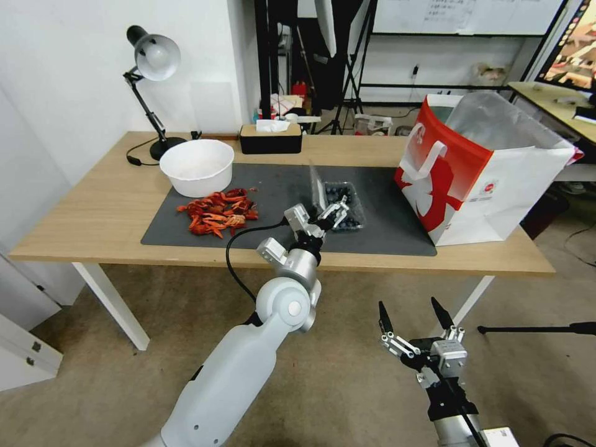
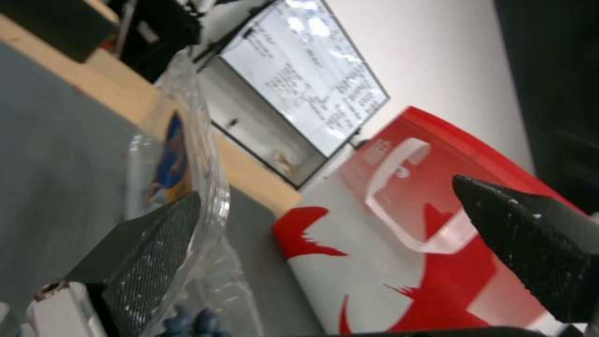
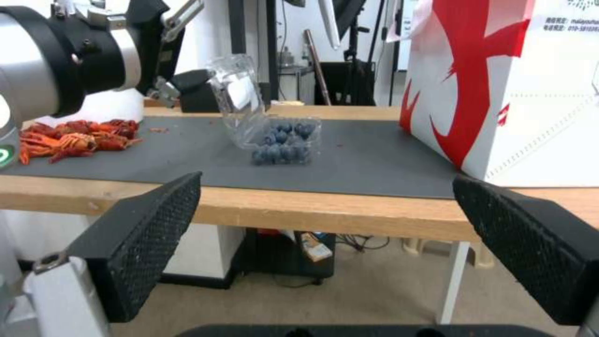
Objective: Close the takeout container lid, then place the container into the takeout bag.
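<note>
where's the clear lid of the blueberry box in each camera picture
Head view: the lid stands raised, just beyond the left pincer.
Left wrist view: the lid beside one pincer finger.
Right wrist view: the lid upright above the berries.
Shared landmark: the takeout bag.

Red-white takeout bag (image 1: 481, 180); dark grey mat (image 1: 273, 192).

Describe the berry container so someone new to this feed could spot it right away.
Start at the dark grey mat on the wooden table. Between the round white bowl and the big red-and-white paper bag sits a small clear plastic clamshell box of dark blue berries. Its clear lid stands open, with the left gripper at it.
</note>
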Controlling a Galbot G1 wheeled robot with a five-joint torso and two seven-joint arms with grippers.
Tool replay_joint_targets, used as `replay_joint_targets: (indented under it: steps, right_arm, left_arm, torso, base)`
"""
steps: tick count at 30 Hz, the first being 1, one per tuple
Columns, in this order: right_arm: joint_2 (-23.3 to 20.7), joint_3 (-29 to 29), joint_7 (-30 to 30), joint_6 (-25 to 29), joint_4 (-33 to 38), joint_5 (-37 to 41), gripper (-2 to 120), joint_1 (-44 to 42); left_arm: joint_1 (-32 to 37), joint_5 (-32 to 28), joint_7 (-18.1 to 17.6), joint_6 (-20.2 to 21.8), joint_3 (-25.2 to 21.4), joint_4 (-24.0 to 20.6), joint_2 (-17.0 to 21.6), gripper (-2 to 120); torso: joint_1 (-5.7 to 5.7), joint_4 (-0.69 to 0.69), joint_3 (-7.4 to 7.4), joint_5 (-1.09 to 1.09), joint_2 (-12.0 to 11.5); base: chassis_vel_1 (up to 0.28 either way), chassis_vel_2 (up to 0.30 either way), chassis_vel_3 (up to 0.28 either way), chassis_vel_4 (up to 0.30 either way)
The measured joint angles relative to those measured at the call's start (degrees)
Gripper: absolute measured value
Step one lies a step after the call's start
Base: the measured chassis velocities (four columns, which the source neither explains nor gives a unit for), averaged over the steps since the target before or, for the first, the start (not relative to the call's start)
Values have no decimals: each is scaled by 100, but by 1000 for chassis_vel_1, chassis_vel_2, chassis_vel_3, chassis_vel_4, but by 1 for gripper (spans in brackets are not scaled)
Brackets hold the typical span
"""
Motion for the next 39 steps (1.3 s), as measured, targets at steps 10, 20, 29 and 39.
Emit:
replay_joint_targets:
  steps: [10,20,29,39]
  right_arm:
    - [5,14,-9,42,12,-12,100,-44]
    - [14,29,-18,44,31,-37,100,-61]
    - [28,36,-18,51,17,-52,100,-71]
    - [38,38,-17,68,-53,-72,100,-64]
  left_arm:
    - [-262,-478,475,398,47,263,124,100]
    - [-752,-1363,688,1098,109,610,140,100]
    - [-1145,-2046,650,1479,131,911,41,100]
    - [-1405,-3010,23,1882,-6,1203,-208,99]
  torso:
    - [0,0,0,0,0]
    - [1,0,0,0,0]
    - [1,0,0,0,0]
    - [1,0,0,0,0]
  base:
    - [0,0,0,0]
    - [0,0,0,0]
    - [0,0,0,0]
    - [0,0,0,0]
